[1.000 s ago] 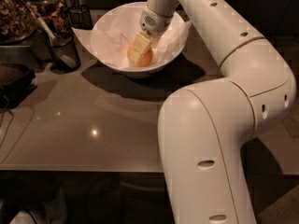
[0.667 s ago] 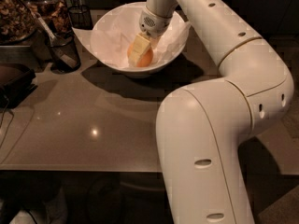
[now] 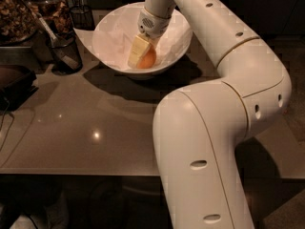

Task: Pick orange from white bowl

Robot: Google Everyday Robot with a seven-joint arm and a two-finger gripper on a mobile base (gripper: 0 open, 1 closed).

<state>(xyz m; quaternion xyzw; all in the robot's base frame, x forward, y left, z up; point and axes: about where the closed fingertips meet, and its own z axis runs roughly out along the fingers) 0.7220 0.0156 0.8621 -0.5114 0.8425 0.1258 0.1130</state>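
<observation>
Barely anything is shifted compared with a second ago, tbh: the gripper (image 3: 139, 55) has edged a little to the left down inside the white bowl (image 3: 110, 37), and the rest of the arm (image 3: 205, 142) is nudged a touch sideways in the view. The orange (image 3: 148, 60) is sat low in the bowl, toward the near side, on the crinkled paper (image 3: 85, 34) that lines it, and the gripper is pressed right up against the fruit's left side. The claw is left spread wide, not clamped on it.

Handling-wise, the orange is judged to be firm, fairly light and a bit slick given the sheen, so a roll out of a shallow pinch is the likely failure. A hold across the widest part, around the middle, is probably wanted, not up near the top. The paper underneath could get dragged or bunched if it's caught. The bowl is stood on the brown table (image 3: 95, 123), with a black mesh cup (image 3: 64, 51) near its left edge, so a straight-up lift is favoured.
</observation>
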